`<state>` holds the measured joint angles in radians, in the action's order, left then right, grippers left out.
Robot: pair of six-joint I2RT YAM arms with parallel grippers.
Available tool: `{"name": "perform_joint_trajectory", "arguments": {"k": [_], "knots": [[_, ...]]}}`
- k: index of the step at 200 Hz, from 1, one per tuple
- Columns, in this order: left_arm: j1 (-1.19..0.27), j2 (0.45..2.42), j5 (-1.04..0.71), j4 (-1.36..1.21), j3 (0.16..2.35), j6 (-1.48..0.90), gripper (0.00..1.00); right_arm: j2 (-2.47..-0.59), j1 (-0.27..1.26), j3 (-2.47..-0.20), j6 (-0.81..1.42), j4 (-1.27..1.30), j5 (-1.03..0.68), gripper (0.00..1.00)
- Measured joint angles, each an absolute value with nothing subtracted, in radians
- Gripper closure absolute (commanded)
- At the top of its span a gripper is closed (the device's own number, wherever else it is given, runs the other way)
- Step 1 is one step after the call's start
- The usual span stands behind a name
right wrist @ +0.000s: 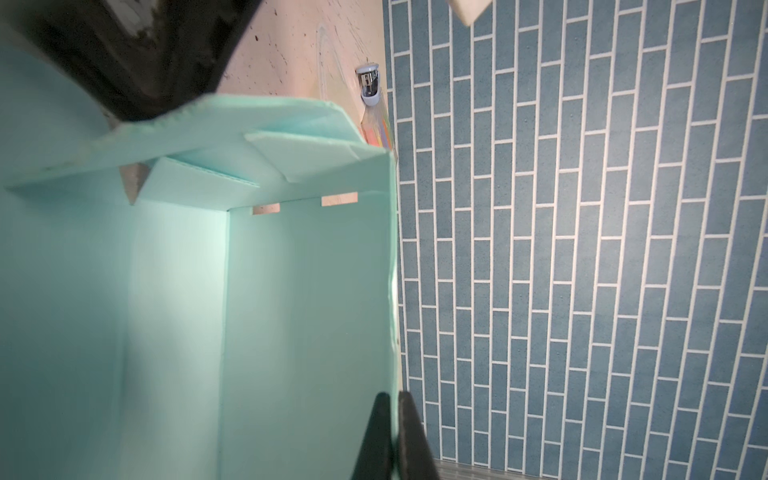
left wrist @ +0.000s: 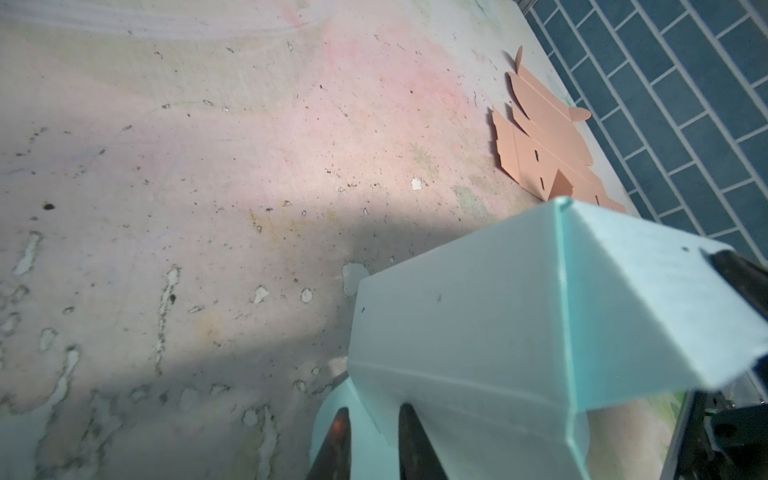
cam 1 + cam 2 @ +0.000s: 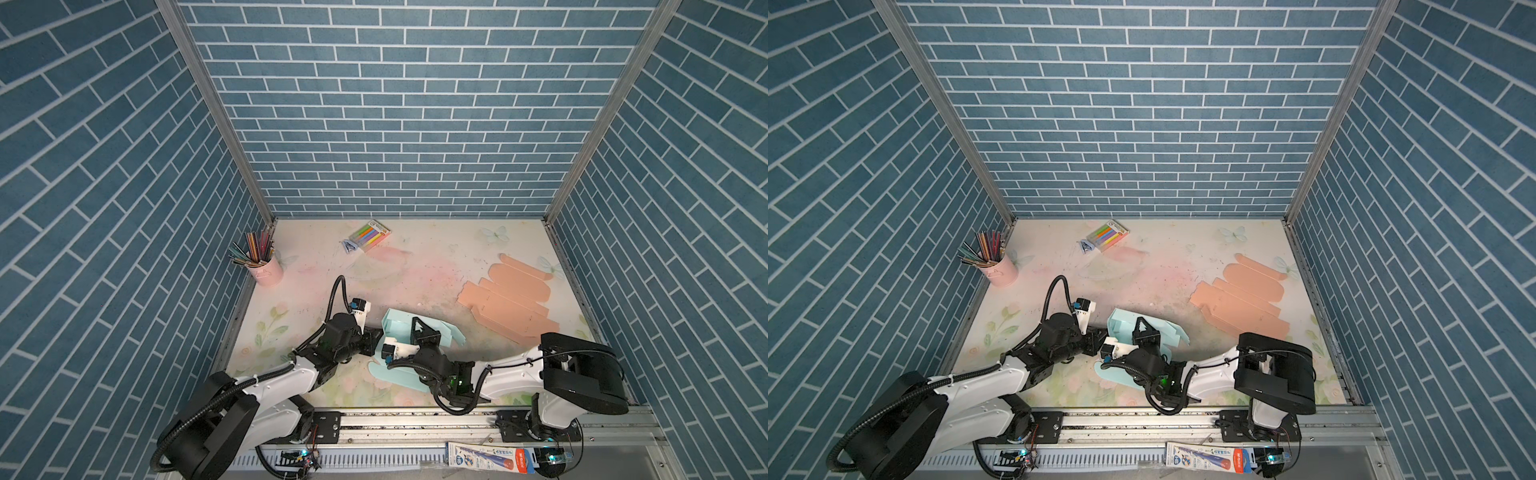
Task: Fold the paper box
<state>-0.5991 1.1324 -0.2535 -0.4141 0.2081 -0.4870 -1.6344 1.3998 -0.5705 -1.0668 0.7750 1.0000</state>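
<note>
The paper box (image 3: 395, 328) (image 3: 1121, 326) is mint-coloured card, partly folded, lying near the middle of the table in both top views. My left gripper (image 3: 376, 336) (image 2: 374, 407) is at the box's left end. Its two dark fingers (image 2: 338, 432) stand apart, with a rounded flap of the box (image 2: 478, 324) between them, not pinched. My right gripper (image 3: 415, 320) (image 1: 392, 395) reaches in from the front and is shut on the edge of a side wall of the box (image 1: 291, 311). The right wrist view looks into the box, where end flaps are folded inward.
Flat peach box blanks (image 3: 509, 299) (image 2: 536, 141) lie at the right. A pink cup of pencils (image 3: 266, 266) stands at the back left. A marker pack (image 3: 372, 235) and a small blue sharpener (image 3: 349, 247) lie at the back. Blue brick walls enclose three sides.
</note>
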Motion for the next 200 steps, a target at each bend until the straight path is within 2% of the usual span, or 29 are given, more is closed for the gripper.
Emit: {"name": "perform_joint_trajectory", "arguments": {"k": [56, 90, 139, 200], "knots": [[-0.601, 1.101, -0.243, -0.459, 0.159, -0.465, 0.65, -1.674, 1.402, -0.526, -1.138, 0.904, 1.019, 0.95], [-0.601, 1.108, -0.248, -0.49, 0.159, -0.447, 0.52, -1.709, 1.402, -0.52, -1.181, 0.978, 1.029, 0.95], [-0.601, 1.145, -0.259, -0.56, 0.159, -0.421, 0.41, -1.716, 1.402, -0.513, -1.208, 1.019, 1.029, 0.94], [-0.621, 1.235, -0.261, -0.689, 0.158, -0.383, 0.38, -1.717, 1.402, -0.513, -1.214, 1.026, 1.029, 0.92]]}}
